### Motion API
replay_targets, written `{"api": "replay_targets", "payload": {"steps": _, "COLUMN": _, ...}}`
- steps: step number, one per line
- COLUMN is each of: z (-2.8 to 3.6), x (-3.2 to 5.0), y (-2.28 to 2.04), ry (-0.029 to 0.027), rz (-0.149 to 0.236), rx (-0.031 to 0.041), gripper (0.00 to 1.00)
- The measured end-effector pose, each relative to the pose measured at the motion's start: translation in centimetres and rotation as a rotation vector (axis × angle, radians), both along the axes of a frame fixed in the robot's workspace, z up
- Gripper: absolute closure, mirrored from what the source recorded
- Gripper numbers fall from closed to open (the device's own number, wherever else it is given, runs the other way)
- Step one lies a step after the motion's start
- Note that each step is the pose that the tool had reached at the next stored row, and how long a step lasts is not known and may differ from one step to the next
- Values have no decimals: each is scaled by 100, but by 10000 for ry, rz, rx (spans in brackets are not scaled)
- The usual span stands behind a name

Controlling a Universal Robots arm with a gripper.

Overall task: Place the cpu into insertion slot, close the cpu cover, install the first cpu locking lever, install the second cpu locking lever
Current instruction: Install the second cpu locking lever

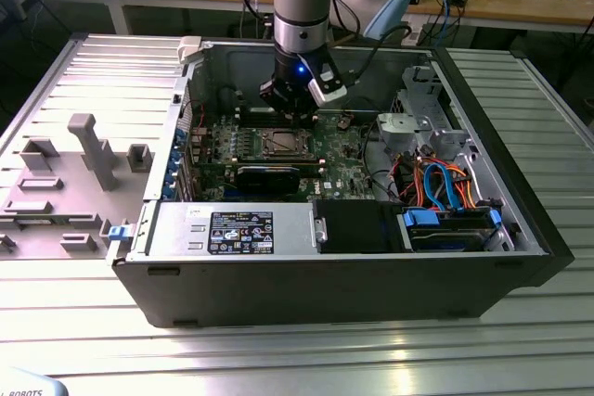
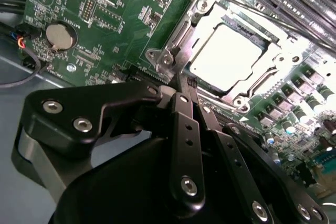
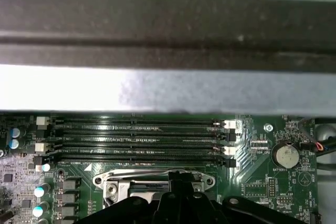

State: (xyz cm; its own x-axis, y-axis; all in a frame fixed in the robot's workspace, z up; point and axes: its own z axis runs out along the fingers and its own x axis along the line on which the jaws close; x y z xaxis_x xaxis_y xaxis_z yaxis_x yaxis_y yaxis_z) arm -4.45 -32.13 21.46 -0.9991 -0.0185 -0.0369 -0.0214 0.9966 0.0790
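The cpu (image 2: 226, 59) lies flat in the insertion slot (image 1: 278, 144), its silver top glaring bright. The cpu cover (image 2: 180, 39) is down over it, framing the chip through its square window. A thin wire lever (image 2: 257, 15) runs along one side of the socket. My gripper (image 2: 181, 83) hangs over the socket's edge, fingers pressed together, with the tips at the cover's corner hardware. In the exterior view the gripper (image 1: 292, 118) stands just behind the socket. In the first wrist view the fingers (image 3: 181, 184) cross the socket's rim (image 3: 113, 183).
Long memory slots (image 3: 136, 140) and the case wall (image 3: 168, 82) lie just beyond the socket. A coin battery (image 2: 60, 35) sits to one side. A long black card (image 1: 267, 176), the power supply (image 1: 232, 229) and cabled drive bays (image 1: 445, 197) crowd the case. Grey fixtures (image 1: 88, 150) stand on the exterior view's left.
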Motion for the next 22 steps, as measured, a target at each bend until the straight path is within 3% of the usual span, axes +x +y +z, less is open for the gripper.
{"api": "replay_targets", "payload": {"steps": 4, "z": 0, "x": 0, "y": -105, "ry": 0, "rz": -1, "rx": -63, "gripper": 89}}
{"api": "replay_targets", "payload": {"steps": 10, "z": 71, "x": 1, "y": -115, "ry": -1, "rz": 1, "rx": -115, "gripper": 89}}
{"api": "replay_targets", "payload": {"steps": 18, "z": 69, "x": 0, "y": -153, "ry": 2, "rz": 0, "rx": -236, "gripper": 89}}
{"api": "replay_targets", "payload": {"steps": 22, "z": 68, "x": 0, "y": -154, "ry": 0, "rz": -1, "rx": -237, "gripper": 89}}
